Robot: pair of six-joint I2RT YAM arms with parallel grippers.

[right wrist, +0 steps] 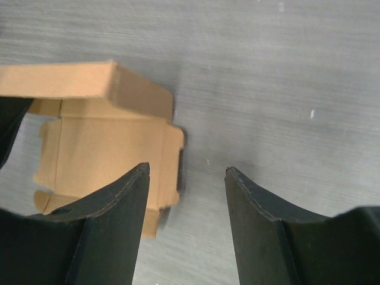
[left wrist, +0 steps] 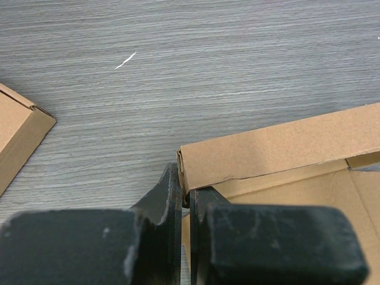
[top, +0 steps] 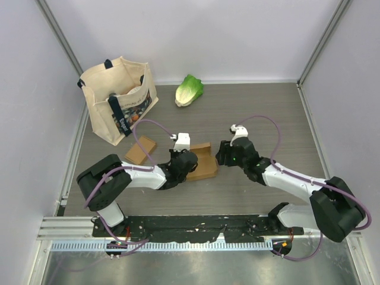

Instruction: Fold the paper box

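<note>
Paper box (top: 202,161) sits mid-tabletop (top: 267,119) between the two arms, just ahead of both wrists. Left fingers (left wrist: 185,199) are clamped shut on the far-left corner of the box, pinching the base of one raised side wall. Right fingers (top: 224,154) are spread open with nothing between them, hovering just off the box's right edge. In the right wrist view the box lies ahead and to the left of the gap, so a small leftward reach would likely meet the loose flap there. The left arm is the one in contact; the right is close but apart.

The box is plain brown cardboard, half formed. One long wall stands up along the far side, the floor panel lies flat and open, and small tabbed flaps are unfolded at the right end. It looks roughly square from above (long axis hard to call).

A second cardboard piece (top: 141,149) lies further left, untouched.
</note>
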